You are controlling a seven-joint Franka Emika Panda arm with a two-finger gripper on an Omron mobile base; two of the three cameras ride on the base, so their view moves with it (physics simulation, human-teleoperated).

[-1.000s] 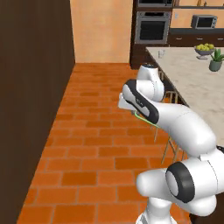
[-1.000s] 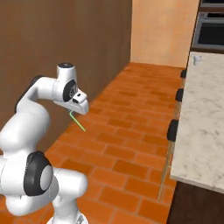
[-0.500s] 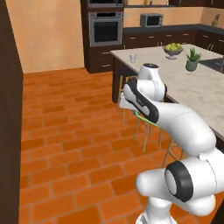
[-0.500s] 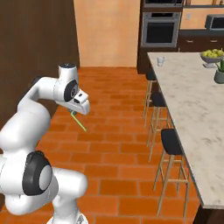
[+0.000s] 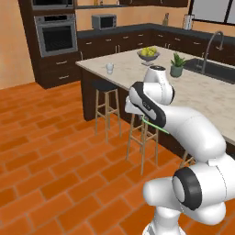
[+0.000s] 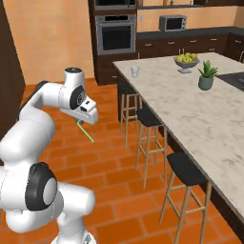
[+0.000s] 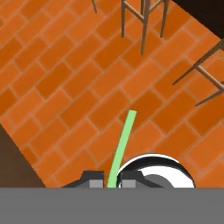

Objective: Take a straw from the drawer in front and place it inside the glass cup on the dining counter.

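Note:
My gripper [image 6: 81, 119] hangs over the brick floor, shut on the thin light green straw [image 6: 86, 132], which slants down and away from the fingers. In the hand view the straw [image 7: 121, 144] runs up from between the two dark fingertips of the gripper [image 7: 109, 181]. From the left the straw [image 5: 155, 125] pokes out below the hand, close to a stool. The small glass cup [image 5: 109, 68] [image 6: 135, 71] stands upright near the far corner of the dining counter [image 5: 202, 96] [image 6: 190, 114], well away from the gripper. The drawer is out of view.
Bar stools [image 6: 148, 119] [image 6: 186, 169] [image 5: 104, 86] line the island's near side, between my arm and the marble top. A fruit bowl [image 6: 186, 60] and a potted plant [image 6: 206, 76] sit further along it. A wall oven [image 6: 116, 33] and dark cabinets stand behind.
The whole picture has swung round: the base has turned, bringing the island, stools and cup into view. The gripper stays shut on the straw in the same pose.

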